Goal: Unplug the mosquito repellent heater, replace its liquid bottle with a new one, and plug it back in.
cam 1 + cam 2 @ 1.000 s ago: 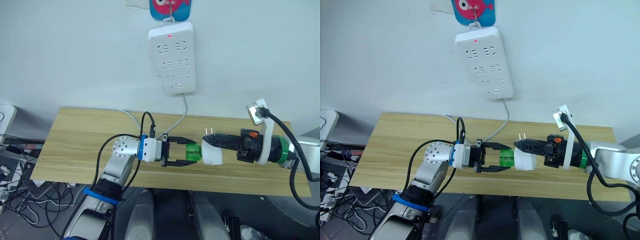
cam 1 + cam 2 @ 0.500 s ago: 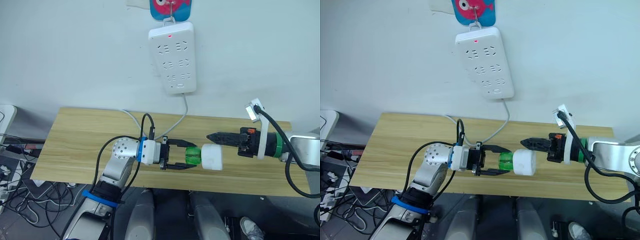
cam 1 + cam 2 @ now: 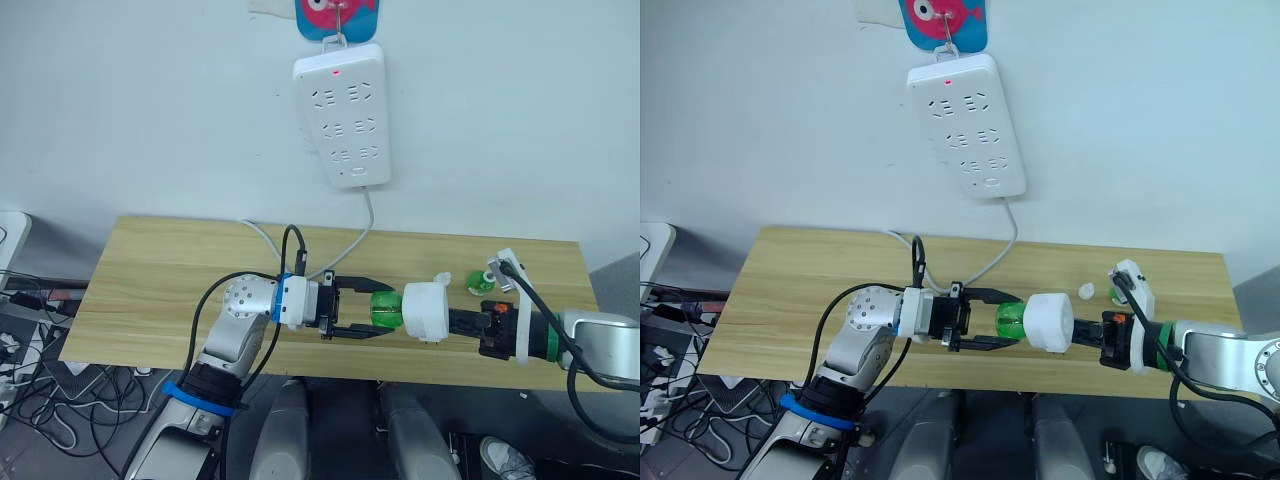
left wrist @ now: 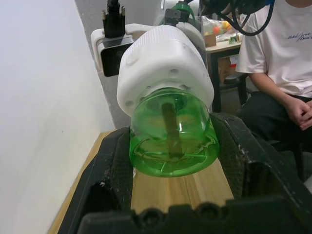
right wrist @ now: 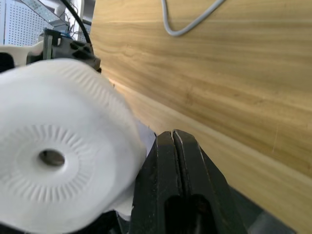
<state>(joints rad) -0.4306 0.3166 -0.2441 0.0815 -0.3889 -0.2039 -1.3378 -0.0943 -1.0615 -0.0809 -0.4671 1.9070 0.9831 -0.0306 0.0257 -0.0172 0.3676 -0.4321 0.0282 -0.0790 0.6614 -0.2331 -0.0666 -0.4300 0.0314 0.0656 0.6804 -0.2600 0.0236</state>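
- A wooden table (image 3: pixel 150 290) is spanning the lower half of the frame, a white power strip (image 3: pixel 342 115) hanging on the wall at upper centre, its sockets free.
- The mosquito repellent heater (image 3: pixel 424 311) is hanging unplugged at lower centre, screwed to its liquid bottle (image 3: pixel 385 308).
- The left gripper (image 3: pixel 352 307) is clasping that bottle.
- The right gripper (image 5: pixel 176 146), fingers pressed together, has let go of the heater and dropped beneath it; unscrewing likely awaits a fresh hold.
- A small green bottle (image 3: pixel 479 282), perhaps the new one, is waiting at right.

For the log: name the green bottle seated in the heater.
The bottle gripped by the left tool, neck inside the heater; the other lies on the table.
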